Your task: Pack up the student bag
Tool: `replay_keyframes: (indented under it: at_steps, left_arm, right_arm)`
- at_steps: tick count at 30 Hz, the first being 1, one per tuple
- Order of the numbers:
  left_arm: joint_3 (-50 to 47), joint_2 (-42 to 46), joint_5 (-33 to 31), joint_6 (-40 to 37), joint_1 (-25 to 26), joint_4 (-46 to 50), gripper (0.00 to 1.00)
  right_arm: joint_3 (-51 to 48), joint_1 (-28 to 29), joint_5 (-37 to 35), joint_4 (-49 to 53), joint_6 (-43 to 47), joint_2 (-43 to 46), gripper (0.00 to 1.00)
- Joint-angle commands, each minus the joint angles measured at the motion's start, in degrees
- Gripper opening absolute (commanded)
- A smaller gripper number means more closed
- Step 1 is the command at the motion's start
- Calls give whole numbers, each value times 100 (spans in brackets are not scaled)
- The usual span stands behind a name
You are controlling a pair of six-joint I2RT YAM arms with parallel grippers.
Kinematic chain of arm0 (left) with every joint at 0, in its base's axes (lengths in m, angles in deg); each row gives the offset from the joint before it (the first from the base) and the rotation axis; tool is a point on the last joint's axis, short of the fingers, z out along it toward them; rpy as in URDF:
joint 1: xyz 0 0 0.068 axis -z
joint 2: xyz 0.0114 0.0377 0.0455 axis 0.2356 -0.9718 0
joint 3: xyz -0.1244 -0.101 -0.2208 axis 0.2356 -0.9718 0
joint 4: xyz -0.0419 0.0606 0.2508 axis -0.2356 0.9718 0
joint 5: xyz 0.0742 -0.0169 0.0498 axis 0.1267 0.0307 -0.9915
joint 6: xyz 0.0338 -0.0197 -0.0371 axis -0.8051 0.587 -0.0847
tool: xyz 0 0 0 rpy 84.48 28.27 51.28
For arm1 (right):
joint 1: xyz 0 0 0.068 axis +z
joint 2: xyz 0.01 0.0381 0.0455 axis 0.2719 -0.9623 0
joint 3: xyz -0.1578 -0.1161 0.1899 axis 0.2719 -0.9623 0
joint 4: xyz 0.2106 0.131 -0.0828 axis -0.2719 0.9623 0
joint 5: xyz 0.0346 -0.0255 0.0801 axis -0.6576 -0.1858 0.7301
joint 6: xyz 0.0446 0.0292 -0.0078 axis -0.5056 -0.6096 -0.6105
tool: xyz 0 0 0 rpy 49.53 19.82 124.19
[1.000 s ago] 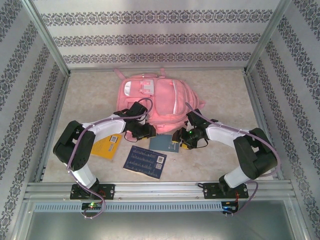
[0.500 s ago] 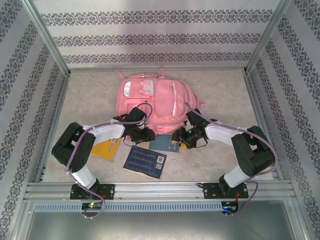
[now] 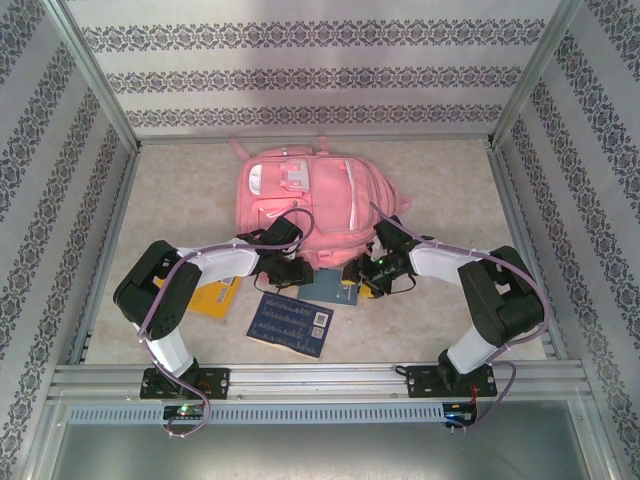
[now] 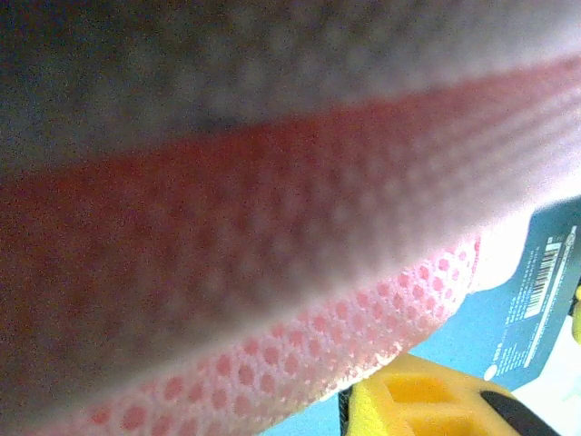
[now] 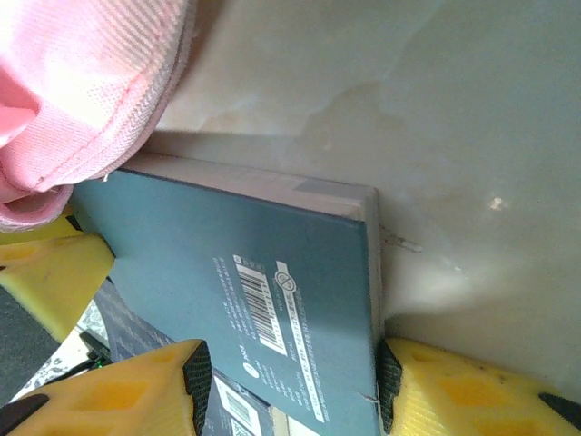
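Note:
The student bag (image 3: 300, 200), a large pink backpack, lies flat at the back middle of the table. My left gripper (image 3: 290, 272) is pressed against the bag's near edge. In the left wrist view, pink mesh fabric (image 4: 300, 354) hangs over one yellow finger (image 4: 427, 404) and hides the jaws. A teal book (image 3: 330, 288) lies partly under the bag's near edge. My right gripper (image 5: 290, 381) is part open around that teal book (image 5: 236, 272) at its corner, one black pad (image 5: 386, 391) against its edge and the other on the opposite side.
A dark blue book (image 3: 292, 323) lies in front of the teal one. A yellow book (image 3: 212, 296) sits under the left forearm. Metal frame rails and patterned walls close in the table (image 3: 450, 190) on three sides.
My left arm has shifted, and its gripper slid slightly nearer along the bag's near edge toward the teal book. The right gripper has stayed at the teal book.

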Motion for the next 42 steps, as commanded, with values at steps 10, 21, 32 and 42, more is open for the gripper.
replay_keyframes:
  at_steps: [10,21,32,42]
  left_arm:
    - [-25,-325,453,14,271,10,29]
    - [58,-199,401,-51,263,271,28]
    - [133,945,273,34,184,1200,53]
    - [-10,2174,796,985,-108,882,76]
  right_arm:
    - [14,-87,1198,-662,-418,876,52]
    - [127,-214,665,-32,101,802,7]
    - [21,-770,371,882,450,1735,0]
    - [9,-979,1170,227,-447,2591,0]
